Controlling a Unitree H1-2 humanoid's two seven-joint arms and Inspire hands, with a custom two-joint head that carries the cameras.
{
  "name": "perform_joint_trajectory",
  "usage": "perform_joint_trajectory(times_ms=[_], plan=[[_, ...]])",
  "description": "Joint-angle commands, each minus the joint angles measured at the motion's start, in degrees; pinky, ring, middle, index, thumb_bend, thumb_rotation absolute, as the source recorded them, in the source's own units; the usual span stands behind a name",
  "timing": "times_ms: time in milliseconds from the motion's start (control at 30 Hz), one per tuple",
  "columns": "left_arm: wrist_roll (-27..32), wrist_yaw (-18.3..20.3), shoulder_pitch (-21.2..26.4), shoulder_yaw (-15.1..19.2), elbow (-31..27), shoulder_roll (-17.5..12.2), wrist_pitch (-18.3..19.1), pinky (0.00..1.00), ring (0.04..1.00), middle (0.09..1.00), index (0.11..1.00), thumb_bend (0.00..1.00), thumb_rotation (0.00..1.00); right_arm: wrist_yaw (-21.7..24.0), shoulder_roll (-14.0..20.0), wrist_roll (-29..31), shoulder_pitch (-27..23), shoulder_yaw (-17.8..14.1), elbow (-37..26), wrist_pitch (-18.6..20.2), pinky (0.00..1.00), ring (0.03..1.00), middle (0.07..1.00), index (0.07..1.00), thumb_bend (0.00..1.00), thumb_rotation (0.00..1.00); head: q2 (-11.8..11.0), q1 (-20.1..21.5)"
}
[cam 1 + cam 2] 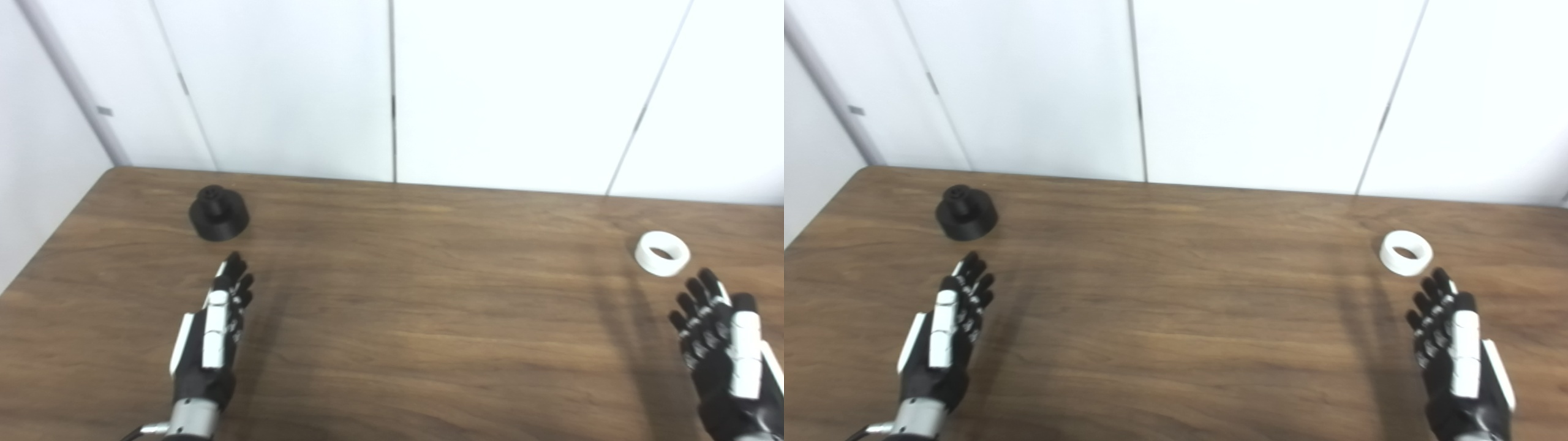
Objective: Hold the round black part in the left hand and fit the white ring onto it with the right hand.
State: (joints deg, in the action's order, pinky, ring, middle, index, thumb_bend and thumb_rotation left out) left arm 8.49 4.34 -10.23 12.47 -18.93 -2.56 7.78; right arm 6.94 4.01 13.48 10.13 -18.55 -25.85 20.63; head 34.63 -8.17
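The round black part [218,213] stands on the wooden table [416,288] at the far left, a knob on its top. Just short of it hovers my left hand [215,331], open, fingers straight and pointing toward the part, not touching it. The white ring [661,252] lies flat at the far right. My right hand [723,349] is open a little nearer than the ring, fingertips close to it but apart from it. Neither hand holds anything.
White wall panels [392,86] rise directly behind the table's far edge. The table's left edge runs diagonally at the left of the picture. Bare wood lies between the two hands.
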Motion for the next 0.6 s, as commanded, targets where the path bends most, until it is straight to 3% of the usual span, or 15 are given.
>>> perform_joint_trajectory(times_ms=[0, 333, 567], plan=[[-0.5, -0.5, -2.7, -0.5, -1.2, 0.0, -3.0, 0.99, 0.97, 0.981, 0.969, 0.55, 0.94, 1.0, 1.9, 1.0, 5.3, 0.2, -1.6, -2.2, 1.0, 1.0, 1.0, 1.0, 0.55, 1.0, -0.2, -0.5], [-4.0, -2.7, -3.4, -3.1, 0.0, 1.8, -5.2, 0.97, 0.952, 0.973, 0.974, 0.54, 0.93, 2.8, 3.4, -0.1, 5.5, -0.1, 0.7, -4.6, 1.0, 1.0, 1.0, 1.0, 0.63, 1.0, -4.6, -8.0], [-4.6, -3.5, -3.7, -4.8, 1.3, 2.4, -6.7, 0.96, 0.944, 0.962, 0.967, 0.52, 0.91, 2.6, 3.4, -0.5, 5.4, -0.9, 1.0, -5.0, 1.0, 0.997, 0.991, 0.977, 0.52, 1.0, -7.4, -11.8]])
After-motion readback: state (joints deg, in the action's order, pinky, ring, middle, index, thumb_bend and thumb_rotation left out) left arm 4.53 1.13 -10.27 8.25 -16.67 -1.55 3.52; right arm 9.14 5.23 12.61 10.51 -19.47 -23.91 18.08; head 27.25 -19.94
